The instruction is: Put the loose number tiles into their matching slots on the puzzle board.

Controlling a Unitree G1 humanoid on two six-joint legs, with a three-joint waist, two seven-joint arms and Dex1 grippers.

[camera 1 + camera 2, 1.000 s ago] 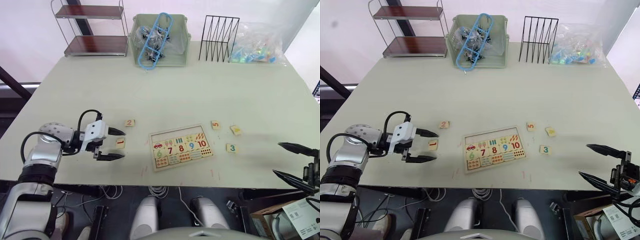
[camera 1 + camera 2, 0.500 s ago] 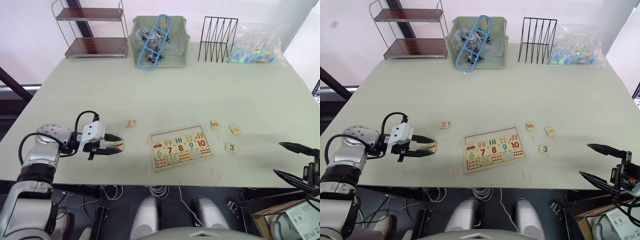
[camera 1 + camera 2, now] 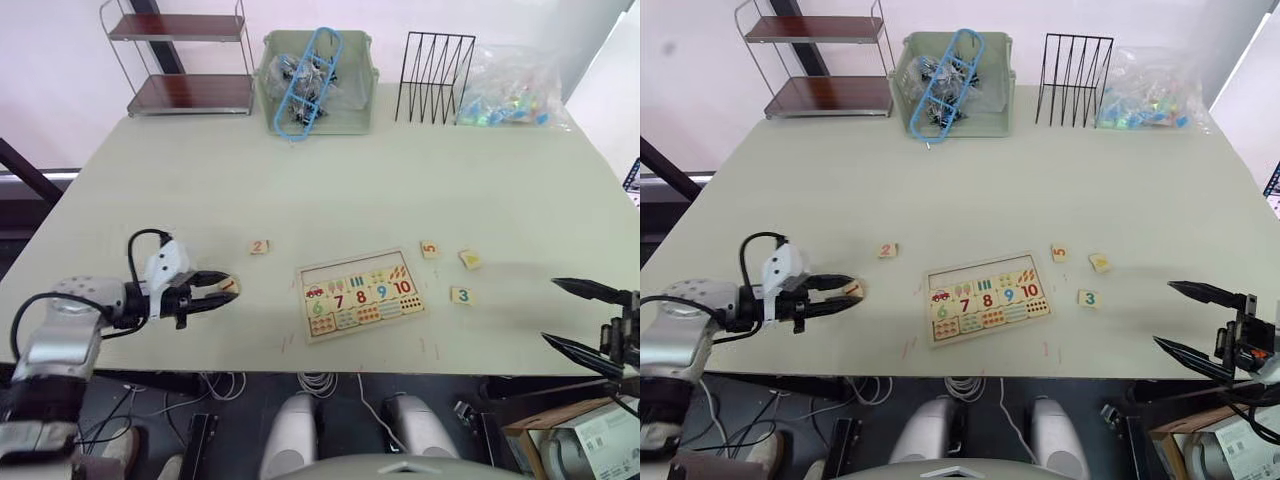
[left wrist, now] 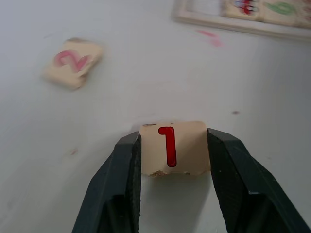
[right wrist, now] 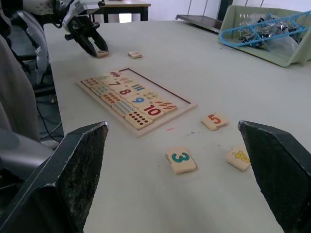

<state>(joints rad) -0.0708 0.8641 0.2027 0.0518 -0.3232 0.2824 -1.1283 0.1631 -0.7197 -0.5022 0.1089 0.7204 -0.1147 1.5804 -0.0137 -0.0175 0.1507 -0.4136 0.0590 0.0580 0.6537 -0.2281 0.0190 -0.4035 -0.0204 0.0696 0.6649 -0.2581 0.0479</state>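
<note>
Left gripper (image 4: 174, 145) clamps the small pale wooden square tile with a red 1 (image 4: 173, 147), low over the table left of the flat pale wooden puzzle board (image 3: 361, 294); tile's near edge looks chipped. Board's top row shows bare wood. Right gripper (image 3: 584, 320) spread wide, empty; fourth tile's digit (image 3: 470, 259) unreadable.

tile 1 (image 4: 174, 147) pinched, board (image 3: 361, 294) flat
</note>
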